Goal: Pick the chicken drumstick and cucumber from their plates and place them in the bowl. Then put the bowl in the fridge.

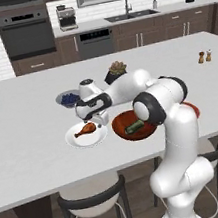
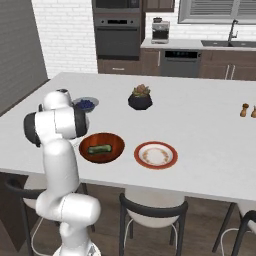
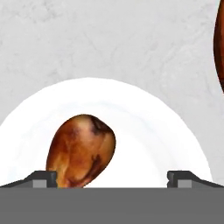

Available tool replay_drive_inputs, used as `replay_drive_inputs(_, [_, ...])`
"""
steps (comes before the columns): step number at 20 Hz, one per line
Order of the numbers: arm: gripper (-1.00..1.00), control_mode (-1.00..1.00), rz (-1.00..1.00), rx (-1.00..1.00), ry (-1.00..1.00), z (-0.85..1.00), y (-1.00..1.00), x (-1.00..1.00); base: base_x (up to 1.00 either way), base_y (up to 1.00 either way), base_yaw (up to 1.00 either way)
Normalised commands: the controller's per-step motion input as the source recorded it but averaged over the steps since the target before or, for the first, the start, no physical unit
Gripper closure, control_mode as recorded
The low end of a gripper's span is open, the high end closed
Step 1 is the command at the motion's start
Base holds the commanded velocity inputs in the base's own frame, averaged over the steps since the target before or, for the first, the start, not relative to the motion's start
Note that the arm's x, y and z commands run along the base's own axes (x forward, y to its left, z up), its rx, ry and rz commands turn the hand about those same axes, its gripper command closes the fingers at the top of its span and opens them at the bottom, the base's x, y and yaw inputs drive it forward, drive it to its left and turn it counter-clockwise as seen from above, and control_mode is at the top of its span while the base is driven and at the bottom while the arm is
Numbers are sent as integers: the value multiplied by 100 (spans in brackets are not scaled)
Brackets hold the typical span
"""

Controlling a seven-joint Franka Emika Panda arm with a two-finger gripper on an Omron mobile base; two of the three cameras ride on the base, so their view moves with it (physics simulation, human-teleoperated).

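Chicken drumstick (image 1: pixel 86 130) lies on the plain white plate (image 1: pixel 97 137) near the table's (image 1: pixel 31 145) front edge, beneath the gripper (image 1: pixel 96 119), whose jaws stand wide apart, holding nothing. Beside it, the cucumber (image 1: pixel 133 127) rests in the reddish-brown bowl (image 1: pixel 120 126).

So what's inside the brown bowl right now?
The cucumber lies in the bowl. The drumstick is on the white plate. Only a small part of the bowl's inside is covered.
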Motion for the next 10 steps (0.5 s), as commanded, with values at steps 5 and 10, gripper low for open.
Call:
replay_drive_inputs(5, [-100,-100,0,0,0,-19,3,10,0,0,0])
replay_drive_inputs(10, [-100,-100,0,0,0,-18,12,21,0,0,0])
